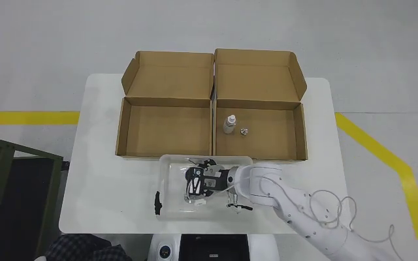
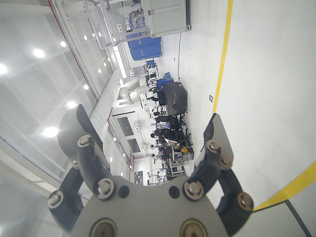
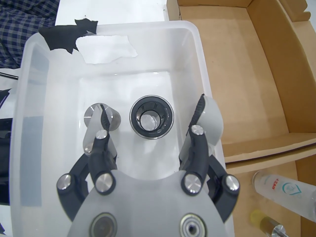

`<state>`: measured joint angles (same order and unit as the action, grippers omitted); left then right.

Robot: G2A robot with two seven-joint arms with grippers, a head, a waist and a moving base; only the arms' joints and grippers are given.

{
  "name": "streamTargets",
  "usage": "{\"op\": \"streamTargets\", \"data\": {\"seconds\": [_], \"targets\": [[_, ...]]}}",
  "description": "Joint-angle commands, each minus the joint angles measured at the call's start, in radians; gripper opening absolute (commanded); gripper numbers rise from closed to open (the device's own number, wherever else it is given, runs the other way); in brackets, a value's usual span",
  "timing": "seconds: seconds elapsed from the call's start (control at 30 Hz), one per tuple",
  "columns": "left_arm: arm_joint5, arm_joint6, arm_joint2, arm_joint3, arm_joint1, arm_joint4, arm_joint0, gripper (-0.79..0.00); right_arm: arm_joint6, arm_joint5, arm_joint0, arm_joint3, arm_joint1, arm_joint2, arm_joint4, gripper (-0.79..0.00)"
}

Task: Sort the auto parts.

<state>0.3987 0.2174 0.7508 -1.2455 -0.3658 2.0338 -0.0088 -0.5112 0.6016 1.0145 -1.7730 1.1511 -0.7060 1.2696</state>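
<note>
over the clear bin (image 3: 197,57), right gripper (image 3: 152,102) wide above black ring (image 3: 151,131)

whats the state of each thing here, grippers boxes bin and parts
clear bin: uncovered, two parts inside
black ring: upright, not gripped
silver cylinder: in bin, beside ring
right gripper: open, above bin
left gripper: open, empty
left box: open, empty
right box: open, holds bottle, small metal part

Clear bin (image 3: 202,57); black ring (image 3: 134,120), silver cyl. (image 3: 116,122); brown boxes (image 1: 163,130); white table (image 1: 98,163).
</note>
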Motion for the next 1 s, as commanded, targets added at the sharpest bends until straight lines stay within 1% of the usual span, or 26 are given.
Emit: {"op": "streamTargets", "data": {"seconds": [0.0, 0.4, 0.67, 0.73, 0.83, 0.9, 0.97], "targets": [[0.0, 0.0, 0.0, 0.0, 0.0, 0.0, 0.0, 0.0, 0.001, -0.003, -0.007, 0.016, 0.004, 0.002, -0.001, -0.16], [0.0, 0.0, 0.0, 0.0, 0.0, 0.0, 0.0, 0.0, 0.018, -0.011, -0.027, 0.094, 0.025, 0.024, -0.008, -0.151], [0.0, 0.0, 0.0, 0.0, 0.0, 0.0, 0.0, 0.0, 0.028, -0.014, -0.026, 0.112, 0.036, 0.036, 0.001, -0.191], [0.0, 0.0, 0.0, 0.0, 0.0, 0.0, 0.0, 0.0, 0.032, -0.011, -0.027, 0.121, 0.038, 0.037, 0.001, -0.215], [0.0, 0.0, 0.0, 0.0, 0.0, 0.0, 0.0, 0.0, 0.035, -0.01, -0.028, 0.132, 0.042, 0.038, -0.001, -0.28], [0.0, 0.0, 0.0, 0.0, 0.0, 0.0, 0.0, 0.0, 0.037, -0.009, -0.027, 0.136, 0.044, 0.039, -0.002, -0.397], [0.0, 0.0, 0.0, 0.0, 0.0, 0.0, 0.0, 0.0, 0.039, -0.007, -0.027, 0.14, 0.045, 0.037, -0.004, -0.416]]}}
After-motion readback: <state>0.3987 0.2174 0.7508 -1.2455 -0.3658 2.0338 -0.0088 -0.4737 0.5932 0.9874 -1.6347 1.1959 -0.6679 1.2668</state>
